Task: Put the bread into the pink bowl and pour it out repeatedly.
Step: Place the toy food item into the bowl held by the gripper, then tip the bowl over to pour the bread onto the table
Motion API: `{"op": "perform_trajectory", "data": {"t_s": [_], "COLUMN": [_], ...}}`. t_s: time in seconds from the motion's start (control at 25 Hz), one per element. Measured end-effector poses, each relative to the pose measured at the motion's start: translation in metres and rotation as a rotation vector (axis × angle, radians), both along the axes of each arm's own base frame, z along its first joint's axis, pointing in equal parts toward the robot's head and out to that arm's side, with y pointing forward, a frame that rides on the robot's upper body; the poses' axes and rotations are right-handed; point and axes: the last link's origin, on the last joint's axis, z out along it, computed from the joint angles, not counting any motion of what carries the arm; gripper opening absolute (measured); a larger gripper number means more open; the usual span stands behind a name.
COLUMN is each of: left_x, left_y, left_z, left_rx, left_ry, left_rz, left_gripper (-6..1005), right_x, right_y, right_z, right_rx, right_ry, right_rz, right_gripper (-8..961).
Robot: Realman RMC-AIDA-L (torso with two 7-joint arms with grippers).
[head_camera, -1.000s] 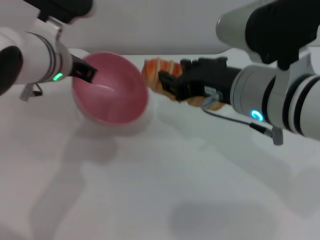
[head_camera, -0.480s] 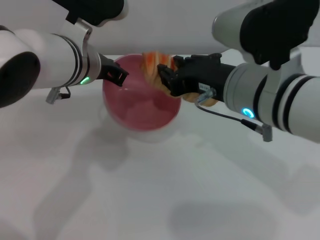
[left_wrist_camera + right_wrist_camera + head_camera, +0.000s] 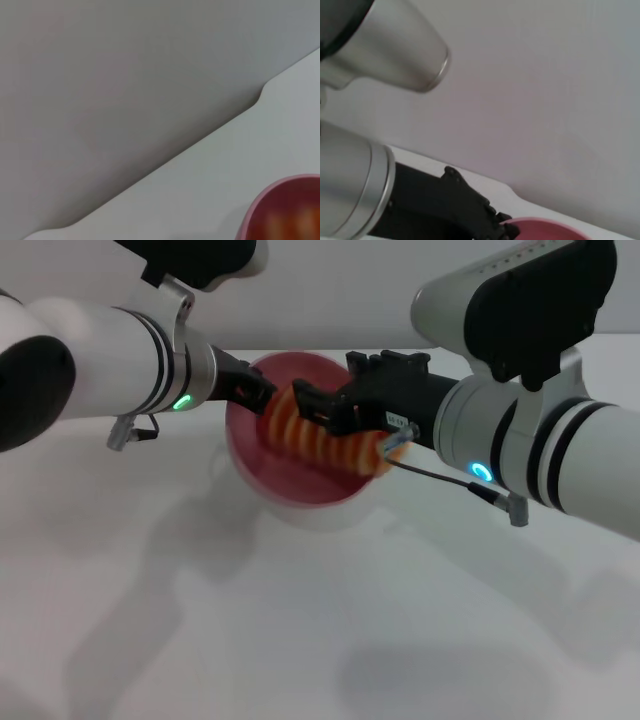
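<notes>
The pink bowl is held off the table at centre back, tilted with its mouth toward me. My left gripper is shut on its left rim. The bread, striped orange and cream, lies across the inside of the bowl. My right gripper reaches in from the right and is opening at the bread's upper side. The left wrist view shows the bowl's rim with an orange blur inside. The right wrist view shows the left arm's black gripper at the bowl's rim.
The white table spreads in front of the bowl, with the arms' shadows on it. A pale wall stands behind the table's back edge. Both forearms cross above the table's back half.
My left gripper has carried the bowl rightward to the centre and tilted it. My right gripper has moved the bread left and down, from beside the bowl to inside it.
</notes>
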Motion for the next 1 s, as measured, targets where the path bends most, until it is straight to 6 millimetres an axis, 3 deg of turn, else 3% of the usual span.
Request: {"op": "perform_trajectory", "data": {"t_s": [0.2, 0.28, 0.4, 0.6, 0.76, 1.0], "left_x": [-0.001, -0.003, -0.007, -0.007, 0.003, 0.023], "left_y": [0.001, 0.002, 0.003, 0.004, 0.001, -0.019], "left_z": [0.003, 0.004, 0.005, 0.009, 0.004, -0.023], "left_rx": [0.010, 0.012, 0.012, 0.033, 0.034, -0.008], "left_ry": [0.001, 0.017, 0.050, 0.166, 0.276, 0.372], "left_rz": [0.002, -0.011, -0.046, -0.115, -0.197, -0.335], "left_gripper": [48, 48, 48, 48, 48, 48], "right_x": [-0.012, -0.018, -0.015, 0.020, 0.052, 0.103], "right_y": [-0.007, -0.009, -0.008, -0.002, -0.001, -0.004], "right_z": [0.011, 0.026, 0.064, 0.114, 0.124, 0.149], "right_rx": [0.042, 0.105, 0.292, 0.554, 0.653, 0.759], "right_ry": [0.021, 0.010, -0.076, -0.250, -0.378, -0.388], "right_rz": [0.043, 0.077, 0.110, 0.022, -0.125, -0.427], "right_gripper": [627, 672, 739, 803, 799, 798]}}
